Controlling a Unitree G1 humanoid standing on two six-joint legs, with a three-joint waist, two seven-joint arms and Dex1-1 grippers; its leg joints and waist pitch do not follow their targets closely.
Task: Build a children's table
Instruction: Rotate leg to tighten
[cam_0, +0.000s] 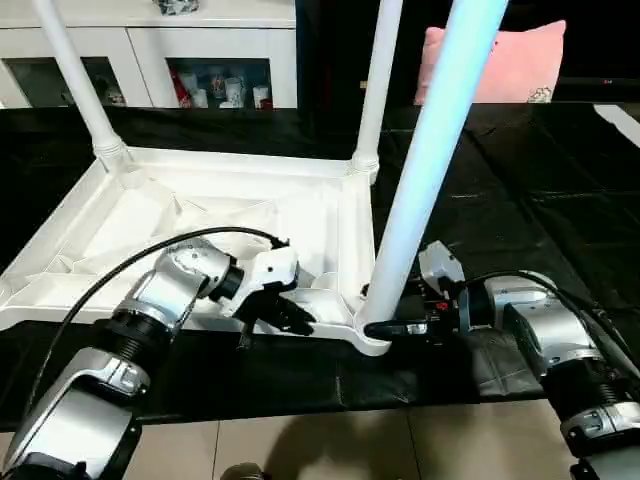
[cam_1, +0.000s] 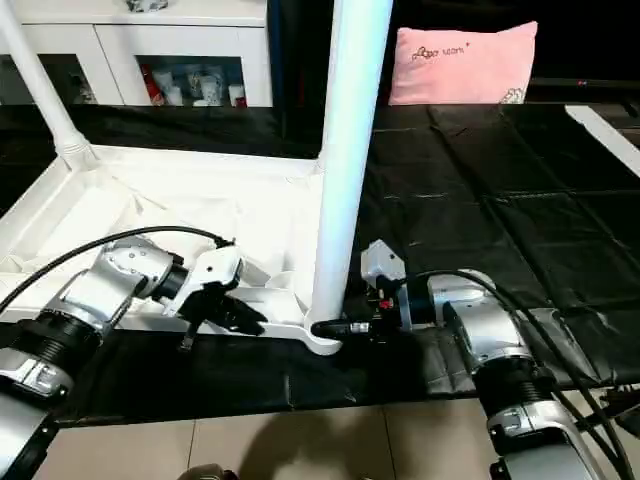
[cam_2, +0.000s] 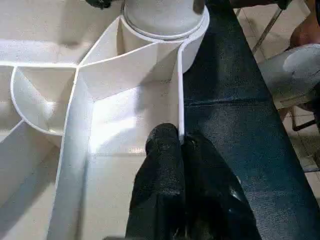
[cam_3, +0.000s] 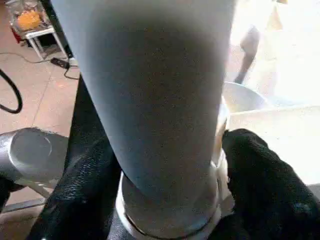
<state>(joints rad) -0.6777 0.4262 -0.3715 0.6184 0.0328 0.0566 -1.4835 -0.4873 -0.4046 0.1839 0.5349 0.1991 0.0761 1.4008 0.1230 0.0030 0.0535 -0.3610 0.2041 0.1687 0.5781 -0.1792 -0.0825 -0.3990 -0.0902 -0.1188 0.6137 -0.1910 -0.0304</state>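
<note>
The children's table lies upside down on the black-covered surface, its ribbed white top (cam_0: 230, 160) facing up. Legs stand in the far left socket (cam_0: 75, 70) and the far right socket (cam_0: 378, 80). A third leg (cam_0: 430, 150) rises from the near right corner socket (cam_2: 165, 25). My left gripper (cam_0: 285, 310) is shut on the top's near rim (cam_2: 179, 90), with the thin wall pinched between its fingers (cam_2: 162, 150). My right gripper (cam_3: 170, 175) reaches in from the right at the foot of the near right leg (cam_3: 150, 90), one finger (cam_3: 85, 190) pressed on each side of it.
A pink pillow (cam_0: 500, 65) leans at the back right. A white cabinet with glass doors (cam_0: 150, 60) stands at the back left. Black sheeting (cam_0: 520, 200) covers the surface to the right of the table top. Tiled floor (cam_0: 300, 450) shows past the near edge.
</note>
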